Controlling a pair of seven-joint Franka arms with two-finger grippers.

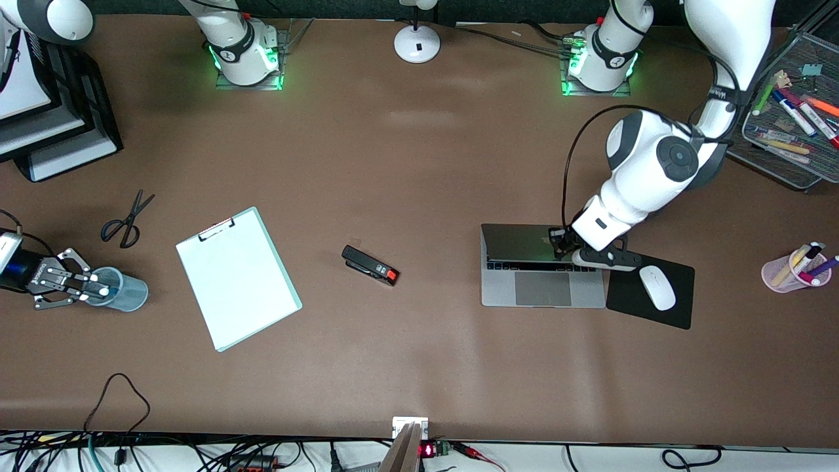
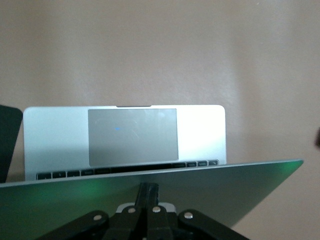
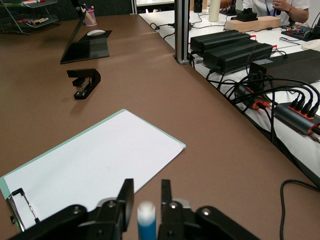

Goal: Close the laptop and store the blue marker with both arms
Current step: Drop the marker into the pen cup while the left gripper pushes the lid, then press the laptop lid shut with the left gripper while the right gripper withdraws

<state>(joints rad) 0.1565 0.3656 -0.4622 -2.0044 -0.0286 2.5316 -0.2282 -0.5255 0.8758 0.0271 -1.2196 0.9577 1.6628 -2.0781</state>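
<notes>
The laptop (image 1: 543, 288) lies toward the left arm's end of the table, its lid (image 1: 518, 242) tilted well down over the keys. My left gripper (image 1: 562, 248) is shut, its fingertips resting on the lid's outer face; the left wrist view shows the lid (image 2: 240, 190) under the gripper (image 2: 149, 187) and the trackpad (image 2: 132, 136) past it. My right gripper (image 1: 90, 286) is open at a blue translucent cup (image 1: 131, 293) at the right arm's end. The blue marker (image 1: 108, 289) stands in the cup, between the fingers (image 3: 146, 192), its pale end (image 3: 146, 212) clear of both.
A clipboard (image 1: 237, 278), scissors (image 1: 128, 219) and a black stapler (image 1: 370, 265) lie mid-table. A black mouse pad (image 1: 682, 308) with a white mouse (image 1: 657, 287) sits beside the laptop. A pink cup of markers (image 1: 796, 269) and a mesh tray (image 1: 793, 118) are at the left arm's end.
</notes>
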